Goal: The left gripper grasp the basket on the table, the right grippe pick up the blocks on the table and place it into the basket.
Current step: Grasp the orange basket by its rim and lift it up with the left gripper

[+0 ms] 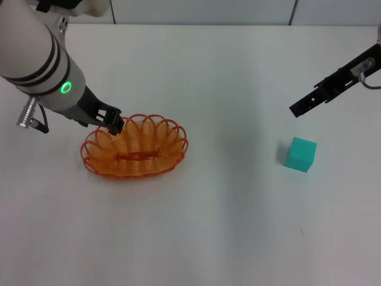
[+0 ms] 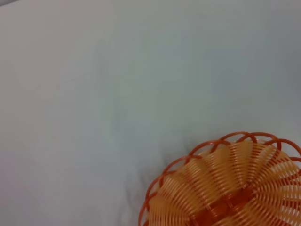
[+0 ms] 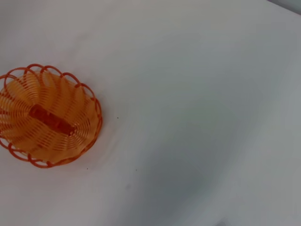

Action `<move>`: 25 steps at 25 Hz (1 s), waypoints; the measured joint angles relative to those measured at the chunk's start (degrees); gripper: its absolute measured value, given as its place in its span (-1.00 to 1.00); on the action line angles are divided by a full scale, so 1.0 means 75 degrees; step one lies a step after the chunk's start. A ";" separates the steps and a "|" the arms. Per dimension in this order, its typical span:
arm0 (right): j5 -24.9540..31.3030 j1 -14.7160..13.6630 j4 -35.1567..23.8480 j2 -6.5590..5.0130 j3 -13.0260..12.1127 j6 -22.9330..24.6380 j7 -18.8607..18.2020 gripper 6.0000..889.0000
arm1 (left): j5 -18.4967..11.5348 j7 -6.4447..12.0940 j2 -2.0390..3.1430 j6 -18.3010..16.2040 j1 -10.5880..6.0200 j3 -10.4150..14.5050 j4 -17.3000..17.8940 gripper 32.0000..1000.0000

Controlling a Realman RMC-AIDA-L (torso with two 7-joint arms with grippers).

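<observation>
Now the cube (image 1: 300, 154) sits alone on the table (image 1: 208, 238), toward its right edge, upright on one face and touching nothing. Nothing holds it yet. The right gripper (image 1: 296, 109) hangs above the table just behind the cube, toward the far edge, its slim black tip slanting down toward the table's middle; whether its fingers are apart or together I cannot tell, since they read as one dark bar in the head view and do not show in the right wrist view.

Well apart from the cube, toward the left edge, lies the orange basket (image 1: 136, 148), empty, its looped rim all in view. The left gripper (image 1: 115, 122) is at the basket's far-left rim, its black fingers partly open above the loops. They are not clamped on the wire there, and the left wrist view shows only the basket's rim and bare table.

As I judge it, the basket is not held now, and the cube's pick-up is the step in hand. The next move calls for the right gripper to come forward over the cube, drop with its fingers either side of two opposite faces, and close squarely before lifting.
</observation>
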 joint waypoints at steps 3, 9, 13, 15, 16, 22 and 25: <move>0.0000 0.0010 0.0000 0.0000 0.0000 -0.0004 0.0000 0.91 | 0.0000 0.0000 0.0000 0.0006 0.0000 0.0008 -0.0003 0.08; 0.0000 0.0007 0.0002 0.0000 0.0000 -0.0010 0.0000 0.91 | 0.0000 0.0000 0.0000 0.0010 0.0000 0.0008 -0.0004 0.08; 0.0000 -0.0001 0.0008 0.0000 0.0000 -0.0012 -0.0011 0.91 | 0.0000 0.0000 0.0000 0.0011 0.0000 0.0007 -0.0004 0.08; 0.0000 -0.0007 0.0010 0.0000 0.0001 -0.0012 -0.0018 0.91 | 0.0000 0.0000 0.0000 0.0011 0.0000 0.0007 -0.0004 0.08; 0.0000 -0.0009 0.0011 0.0000 0.0005 -0.0012 -0.0019 0.91 | 0.0000 0.0000 0.0000 0.0011 0.0000 0.0007 -0.0004 0.08; 0.0006 -0.0010 0.0012 0.0000 0.0006 -0.0012 -0.0021 0.91 | 0.0000 0.0000 0.0000 0.0011 0.0000 0.0007 -0.0003 0.08; 0.0007 -0.0010 0.0012 0.0000 0.0004 -0.0012 -0.0023 0.91 | 0.0000 0.0000 0.0000 0.0011 0.0000 0.0007 0.0004 0.08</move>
